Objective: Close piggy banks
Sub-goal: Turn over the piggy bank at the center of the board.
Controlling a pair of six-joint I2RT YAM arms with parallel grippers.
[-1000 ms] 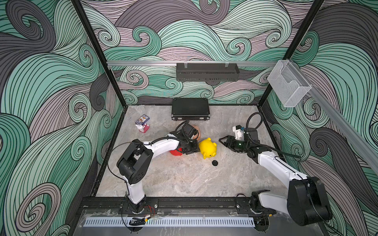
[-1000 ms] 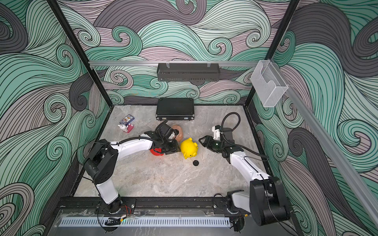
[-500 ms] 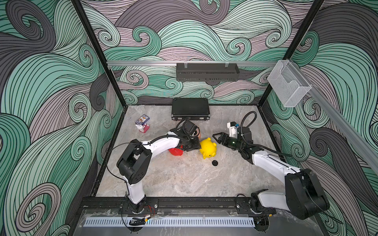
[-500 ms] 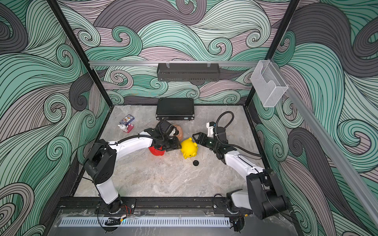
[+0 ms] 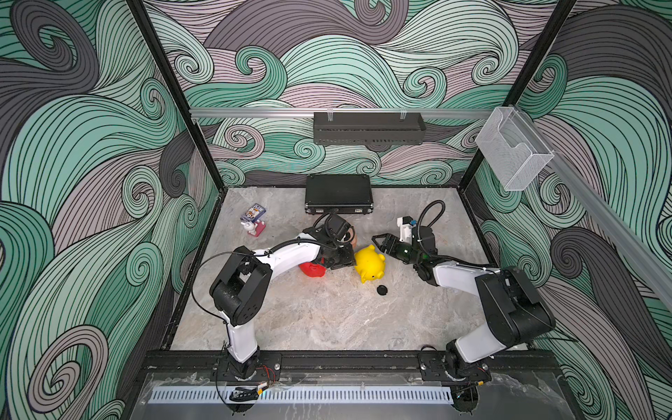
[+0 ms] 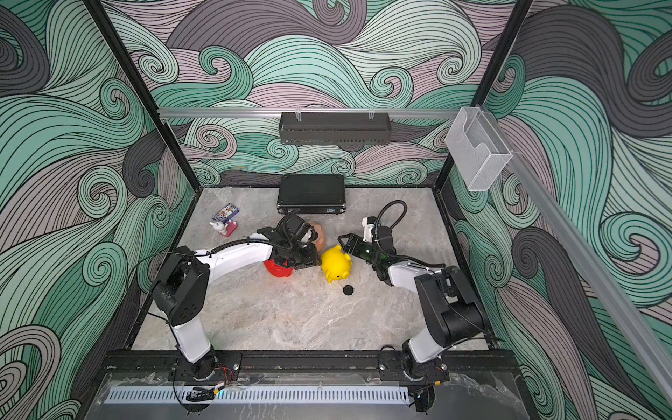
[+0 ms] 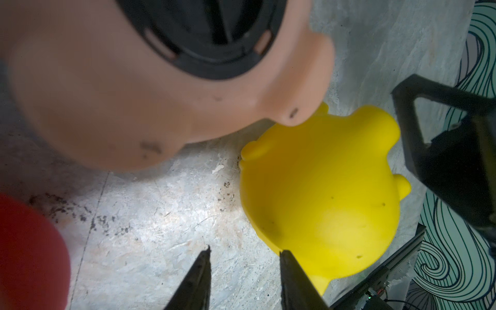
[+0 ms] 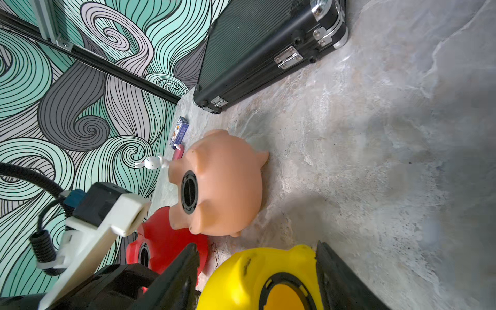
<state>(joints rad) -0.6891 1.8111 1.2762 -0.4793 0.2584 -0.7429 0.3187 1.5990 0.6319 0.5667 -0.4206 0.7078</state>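
Observation:
The yellow piggy bank (image 5: 370, 263) (image 6: 336, 263) lies mid-table with its belly hole (image 8: 284, 295) uncovered. A loose black plug (image 5: 382, 290) (image 6: 348, 290) rests on the floor just in front of it. My right gripper (image 5: 378, 245) (image 8: 256, 244) is open, its jaws just short of this pig's belly end. The peach-pink piggy bank (image 6: 320, 236) (image 8: 228, 182) and the red piggy bank (image 5: 312, 270) (image 8: 166, 241) lie to the left, each with a black plug in its belly. My left gripper (image 5: 343, 260) (image 7: 244, 251) is open over bare floor, one finger against the yellow pig (image 7: 322, 193).
A black case (image 5: 338, 194) lies at the back of the table. A small card box (image 5: 253, 212) and a rabbit figure (image 5: 254, 228) sit at the back left. On the walls hang a black basket (image 5: 367, 127) and a clear holder (image 5: 512, 152).
My right arm has reached left to the yellow pig and its jaws have widened near it. The left arm has stayed between the red and yellow pigs.

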